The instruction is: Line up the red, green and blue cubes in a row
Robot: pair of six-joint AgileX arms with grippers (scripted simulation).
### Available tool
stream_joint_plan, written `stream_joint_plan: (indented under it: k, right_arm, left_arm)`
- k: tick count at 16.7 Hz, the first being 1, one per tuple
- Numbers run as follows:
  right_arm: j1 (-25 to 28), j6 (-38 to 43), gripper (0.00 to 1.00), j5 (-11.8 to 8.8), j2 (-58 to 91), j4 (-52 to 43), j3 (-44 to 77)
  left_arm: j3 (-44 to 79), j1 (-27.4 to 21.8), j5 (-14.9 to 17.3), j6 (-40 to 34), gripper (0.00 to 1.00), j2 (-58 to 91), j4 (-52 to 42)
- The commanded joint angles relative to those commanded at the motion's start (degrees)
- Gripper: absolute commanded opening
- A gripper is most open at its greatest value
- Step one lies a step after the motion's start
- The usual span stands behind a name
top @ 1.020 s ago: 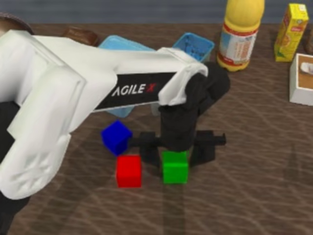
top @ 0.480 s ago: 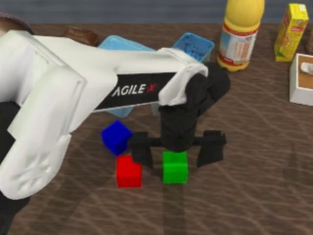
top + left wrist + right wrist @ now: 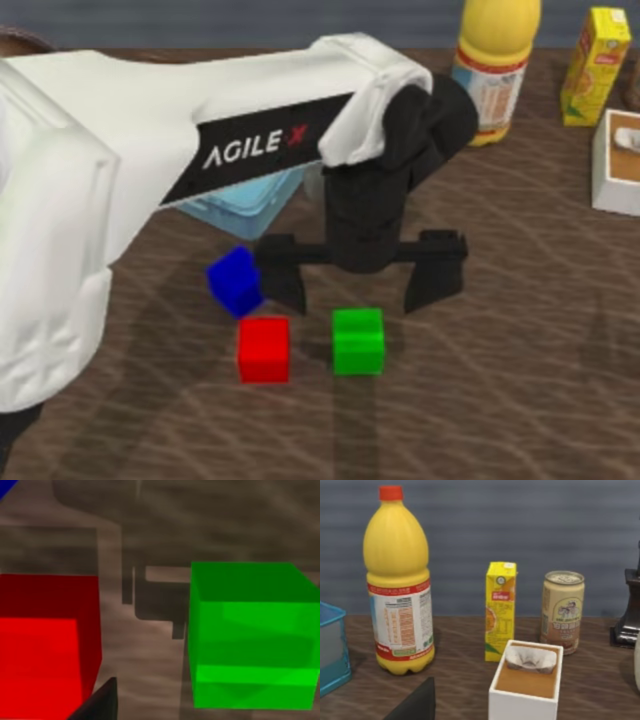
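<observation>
The red cube [image 3: 263, 349] and the green cube [image 3: 358, 341] sit side by side on the table with a gap between them. The blue cube [image 3: 235, 281] lies just behind the red one, turned at an angle. My left gripper [image 3: 358, 298] hangs open above and just behind the green cube, holding nothing. The left wrist view looks down on the red cube [image 3: 40, 655] and the green cube [image 3: 250, 635], with one dark fingertip [image 3: 102, 705] at the edge. A corner of the blue cube [image 3: 4, 485] shows there too. My right arm is parked outside the top view.
A pale blue tub [image 3: 240, 205] lies partly under my left arm. At the back right stand a yellow bottle [image 3: 495, 60], a juice carton [image 3: 595, 65] and a white box [image 3: 617, 160]. The right wrist view adds a can [image 3: 562, 610] and a blue basket [image 3: 330, 645].
My left gripper spread its fingers off the green cube, then rose and drew back from it. The green cube stays on the table beside the red one.
</observation>
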Motion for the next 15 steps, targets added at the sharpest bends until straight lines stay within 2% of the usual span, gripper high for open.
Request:
stream_joint_plan:
  k: [9,12,15]
  right_arm:
    - [0.0,0.0,1.00,0.0,0.0,0.0,0.0]
    - [0.0,0.0,1.00,0.0,0.0,0.0,0.0]
    - [0.0,0.0,1.00,0.0,0.0,0.0,0.0]
  left_arm:
    - [1.8,0.5,-0.1,2.0,1.00,-1.0,-2.1]
    - [1.1,2.5,-0.1,9.0,1.00,-1.2,-1.7]
    - [-0.2,5.8,0.0,20.6,1.00,-1.4,-1.1]
